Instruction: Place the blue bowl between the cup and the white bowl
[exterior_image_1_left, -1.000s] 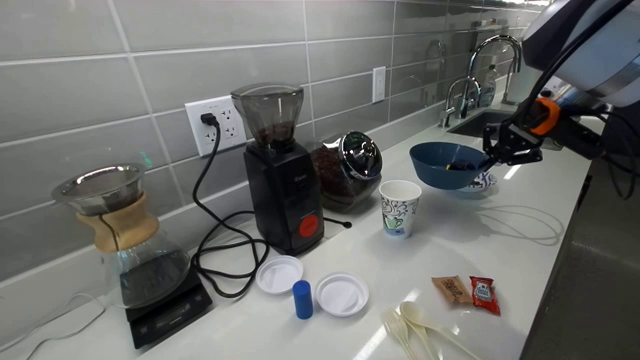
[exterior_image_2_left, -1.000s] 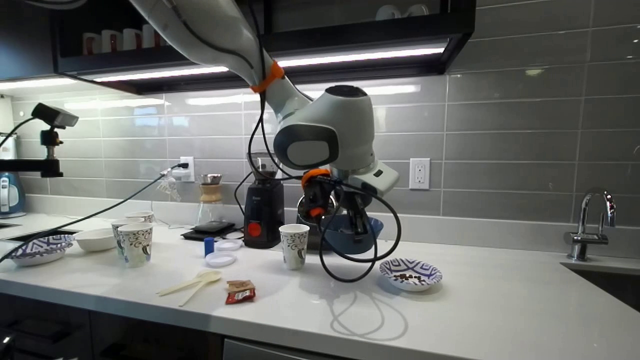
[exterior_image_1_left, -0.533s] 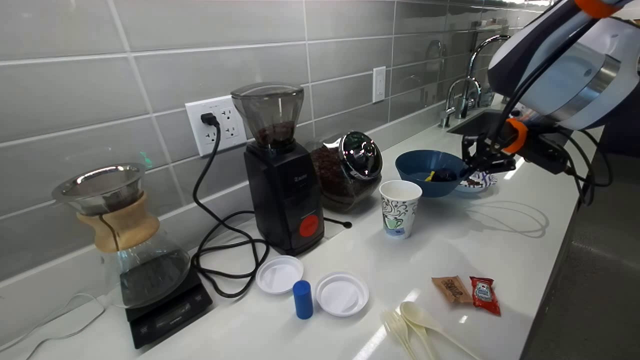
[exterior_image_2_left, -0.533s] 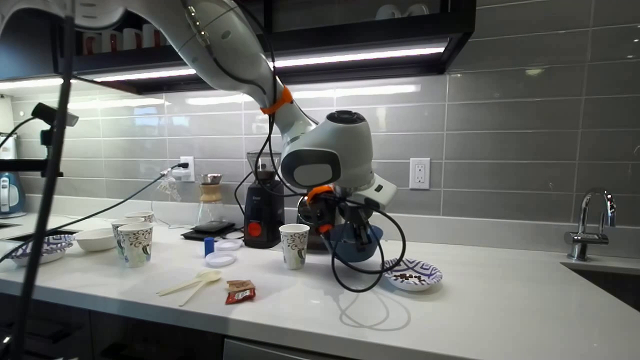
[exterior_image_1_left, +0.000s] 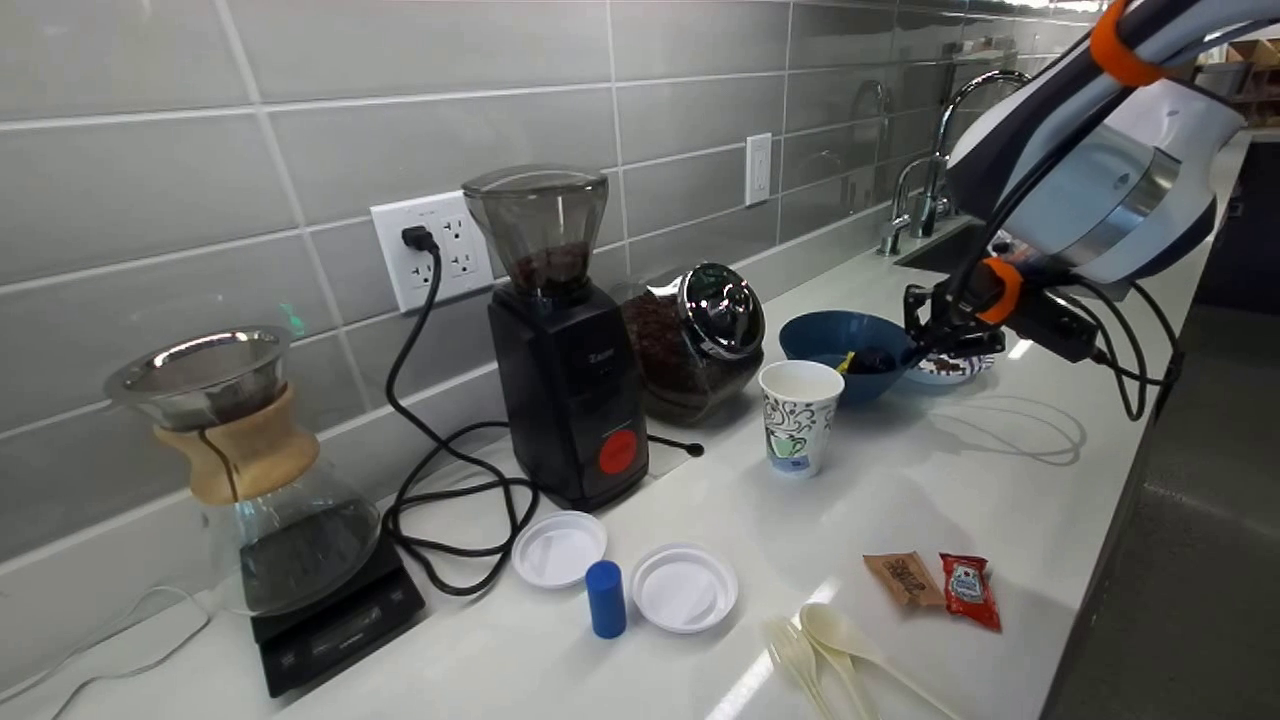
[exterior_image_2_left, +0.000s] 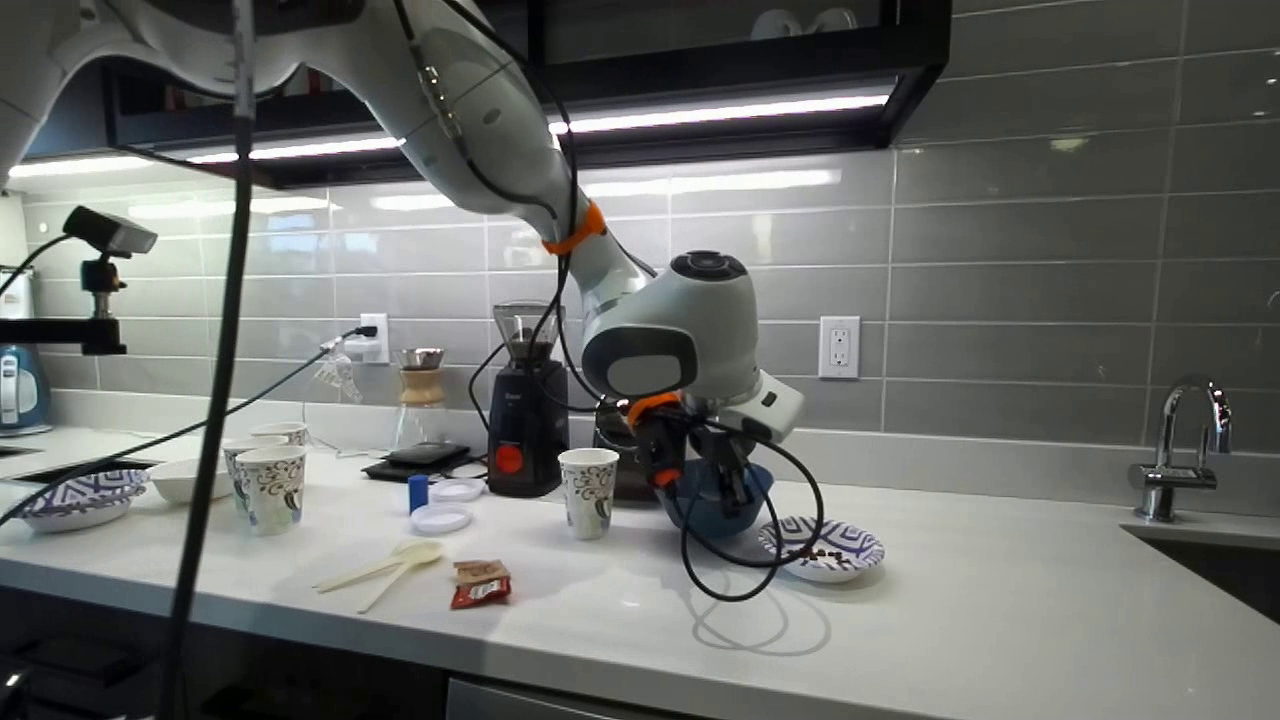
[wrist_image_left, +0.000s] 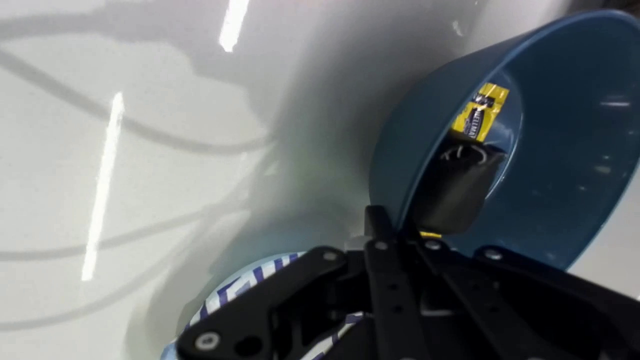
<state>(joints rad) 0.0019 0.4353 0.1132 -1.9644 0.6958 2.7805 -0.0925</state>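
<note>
The dark blue bowl (exterior_image_1_left: 825, 338) is held by its rim between the cup and the white bowl, low over the counter. I cannot tell whether its base touches. It also shows in an exterior view (exterior_image_2_left: 705, 502) and the wrist view (wrist_image_left: 565, 125), holding a yellow packet and a black packet. My gripper (wrist_image_left: 392, 225) is shut on the rim; it also shows in an exterior view (exterior_image_1_left: 918, 340). The white cup (exterior_image_1_left: 800, 420) stands upright, also in an exterior view (exterior_image_2_left: 588, 495). The white bowl (exterior_image_2_left: 825, 545) with blue pattern holds dark bits; its edge shows in the wrist view (wrist_image_left: 245, 280).
A glass jar (exterior_image_1_left: 690, 345) and black grinder (exterior_image_1_left: 570, 400) stand by the wall. White discs (exterior_image_1_left: 684, 588), a blue cylinder (exterior_image_1_left: 605, 600), packets (exterior_image_1_left: 968, 590) and cutlery (exterior_image_1_left: 830, 650) lie in front. A cable loop (exterior_image_2_left: 735, 598) hangs from the arm near the white bowl.
The gripper has lowered the blue bowl toward the counter. In an exterior view it has moved left, coming behind the cup's rim. The cup and white bowl have not moved.
</note>
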